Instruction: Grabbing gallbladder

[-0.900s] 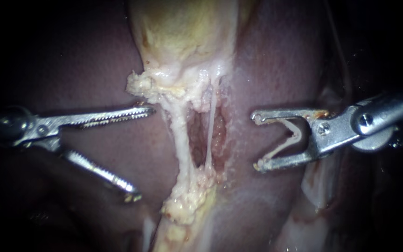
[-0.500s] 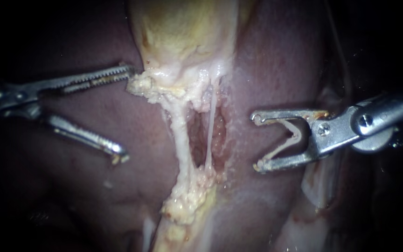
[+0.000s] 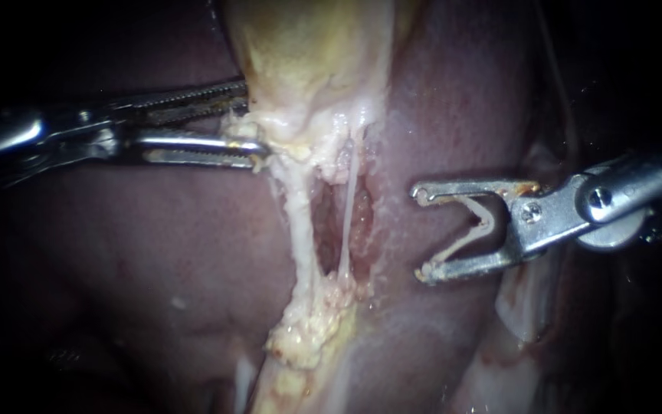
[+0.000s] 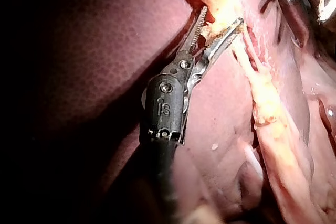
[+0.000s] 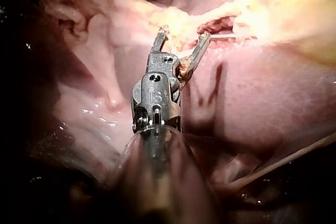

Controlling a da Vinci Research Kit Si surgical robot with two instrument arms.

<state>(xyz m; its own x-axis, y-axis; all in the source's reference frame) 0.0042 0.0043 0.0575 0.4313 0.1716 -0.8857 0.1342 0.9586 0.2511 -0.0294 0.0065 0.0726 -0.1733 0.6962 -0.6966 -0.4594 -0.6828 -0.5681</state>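
Note:
The yellowish gallbladder (image 3: 308, 54) hangs at the top middle of the endoscope view, with a pale ragged edge at its lower left. My left instrument (image 3: 253, 116) comes in from the left, and its serrated jaws are still partly open above and below that ragged edge. The left wrist view shows the same tissue flap between the still-open jaws of the left instrument (image 4: 222, 15). My right instrument (image 3: 420, 231) waits to the right of the dissected area, its jaws open and clear of the tissue, with a pale V-shaped piece between them. In the right wrist view the right instrument (image 5: 182, 35) stands open just short of the pale tissue.
Below the gallbladder a thick pale tube (image 3: 296, 215) and a thin whitish tube (image 3: 344, 222) run down to a fatty lump (image 3: 308, 322). Dark red liver (image 3: 155, 253) surrounds them on both sides.
My left instrument has moved up and to the right, from the liver to the gallbladder's lower left edge, and its wide-open jaws have narrowed around it. The right instrument has not moved.

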